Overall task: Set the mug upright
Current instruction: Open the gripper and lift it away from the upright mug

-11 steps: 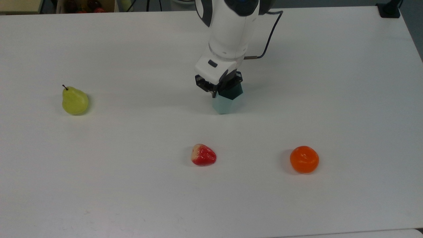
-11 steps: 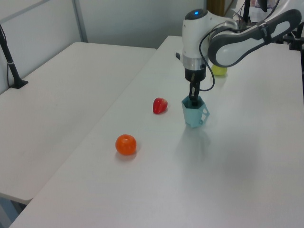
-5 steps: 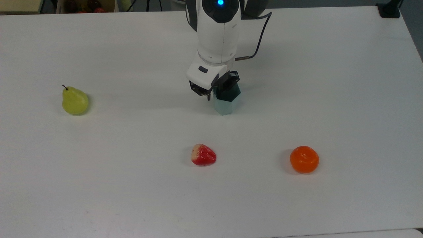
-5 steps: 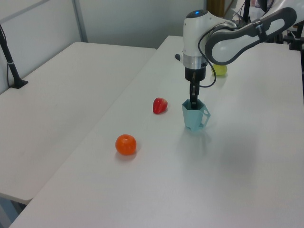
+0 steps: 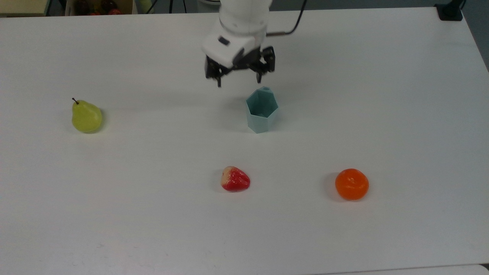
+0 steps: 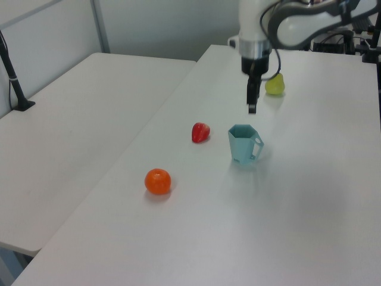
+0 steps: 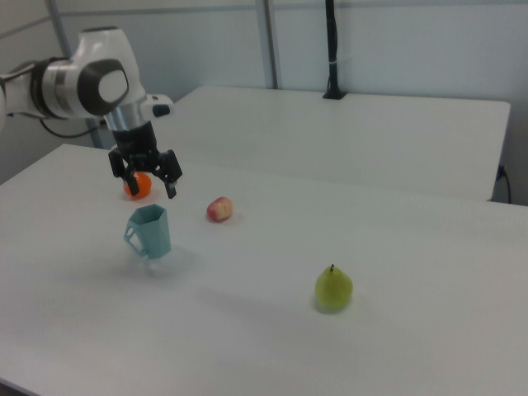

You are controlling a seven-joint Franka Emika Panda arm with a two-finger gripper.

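Note:
The pale blue-teal faceted mug stands upright on the white table, its mouth facing up and its handle on the far side in the top view. The left view has the mug with its handle at the left view's right; in the right view the mug has its handle at the right view's left. My gripper hangs open above the mug and a little behind it, with nothing between its fingers. The gripper is clear of the rim, touching nothing.
A green pear lies at the top view's left. A red strawberry and an orange lie nearer the front edge. A box of fruit sits beyond the table's far edge, and a black mount stands at the far right corner.
The gripper was shut on the mug's rim. It has opened, let go and risen up and back. The mug stays standing where it was.

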